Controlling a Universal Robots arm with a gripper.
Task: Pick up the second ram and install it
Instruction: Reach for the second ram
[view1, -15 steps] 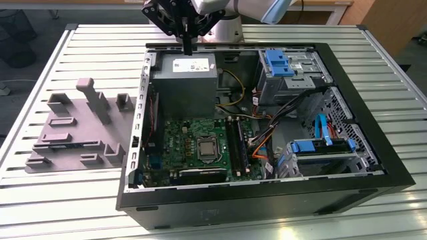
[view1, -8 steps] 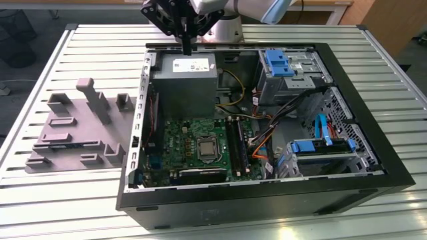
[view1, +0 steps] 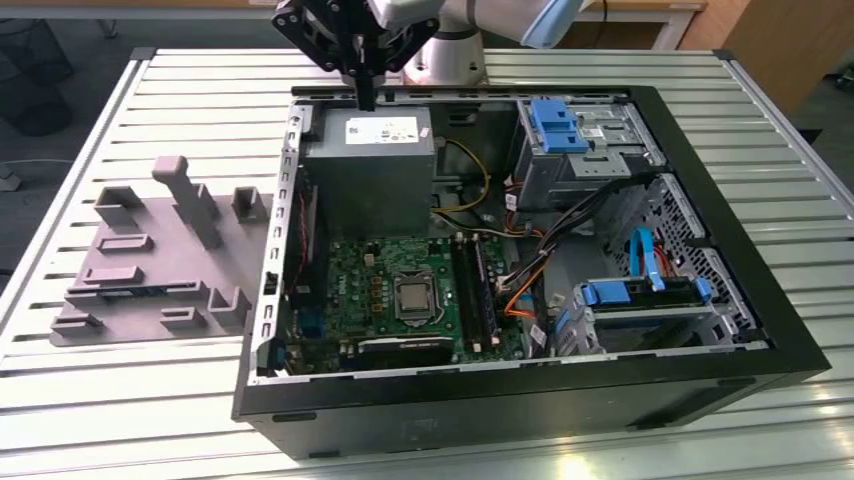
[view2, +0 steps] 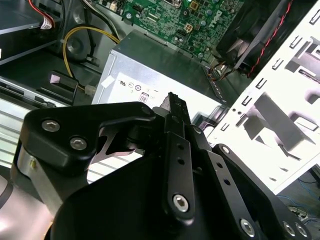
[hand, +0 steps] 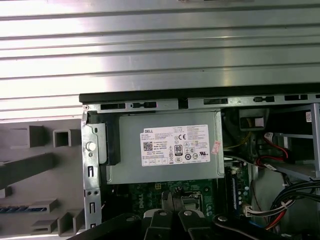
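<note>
1. Fingers (view2: 176, 125): drawn together. No gap shows between them in the exterior view or the second wrist view, and nothing is gripped.
2. Gripper (view1: 363, 98): points straight down, above the back edge of the computer case (view1: 534, 405). Its tips are just over the power supply (view1: 367, 165) and touch nothing.
3. Farther inside the case: the green circuit board (view1: 380, 290) and its long black memory slots (view1: 474, 290) lie beyond the power supply from the gripper.
4. Second memory stick (view1: 134, 291): a dark blue-green strip in a slot of the gray holder (view1: 147, 255). The holder stands on the slatted table (view1: 120, 400), outside the case, on the exterior view's left. The first wrist view shows the same strip (hand: 15, 208) in its slot.
5. Stick relative to fingers: well apart. It sits off to the side, lower down, with the case wall between.
6. Step in hand, by my reading: the pick-up is not yet done. The gripper is empty and over the case, not the holder.
7. What the pick-up calls for, as I judge it:
   - travel across to the holder;
   - fingers parted enough to straddle the thin stick;
   - fingers lined up to close on its flat faces;
   - a descent that keeps off the holder's posts.
</note>
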